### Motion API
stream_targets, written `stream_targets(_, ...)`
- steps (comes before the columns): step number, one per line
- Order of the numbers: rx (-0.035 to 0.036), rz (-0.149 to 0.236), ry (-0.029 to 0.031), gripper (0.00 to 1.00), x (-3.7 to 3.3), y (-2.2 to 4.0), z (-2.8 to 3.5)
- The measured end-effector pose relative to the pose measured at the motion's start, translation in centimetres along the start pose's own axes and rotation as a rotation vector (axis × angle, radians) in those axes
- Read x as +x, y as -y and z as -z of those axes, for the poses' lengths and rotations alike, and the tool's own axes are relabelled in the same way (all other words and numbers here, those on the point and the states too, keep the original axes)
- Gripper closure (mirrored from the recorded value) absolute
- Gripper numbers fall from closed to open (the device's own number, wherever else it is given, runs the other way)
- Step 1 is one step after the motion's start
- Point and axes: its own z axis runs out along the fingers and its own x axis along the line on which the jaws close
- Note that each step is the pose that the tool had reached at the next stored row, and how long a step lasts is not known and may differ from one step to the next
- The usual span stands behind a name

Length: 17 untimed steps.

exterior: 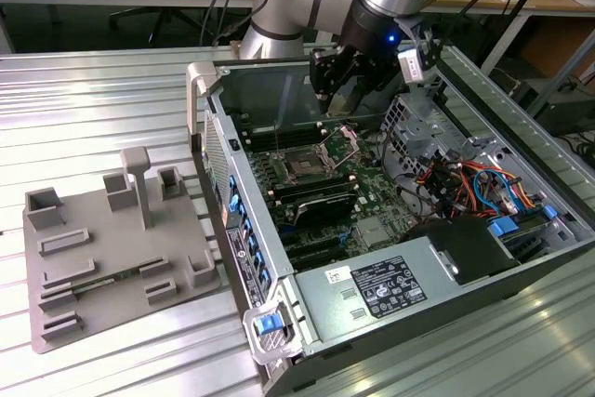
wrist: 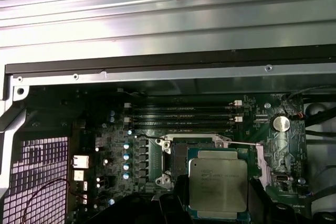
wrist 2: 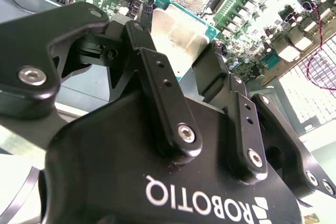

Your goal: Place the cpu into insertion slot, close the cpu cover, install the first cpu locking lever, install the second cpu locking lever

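Note:
In both wrist views my gripper [wrist 2: 181,64] is shut on the cpu [wrist 2: 181,35], a flat silvery square with a green edge, pinched between two black fingers [wrist 2: 157,77]. In the first wrist view the cpu [wrist: 218,184] hangs over and partly hides the insertion slot [wrist: 178,156], a dark square socket with a silver rim. In the exterior view the gripper [exterior: 346,92] hovers inside the open computer case, above and just behind the insertion slot [exterior: 305,166]. The cpu cover [exterior: 342,141] stands raised beside the socket. Thin lever wires [wrist: 244,144] stick out at the socket's corners.
Long black memory slots [wrist: 181,116] run beside the socket. The grey power supply box [exterior: 390,285] and orange and blue cables [exterior: 474,183] fill the case's near and right parts. The case walls [exterior: 223,137] ring the board. A grey fixture plate [exterior: 102,248] lies at the exterior view's left.

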Motion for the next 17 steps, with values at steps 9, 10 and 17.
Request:
stream_targets(9,0.0000,0.000,0.0000,0.45,-0.01,0.02,-0.25)
stream_targets(10,0.0001,0.000,0.0000,0.45,0.00,0.03,-0.28)
stream_targets(17,0.0000,0.000,0.0000,0.45,-0.01,0.05,-0.57)
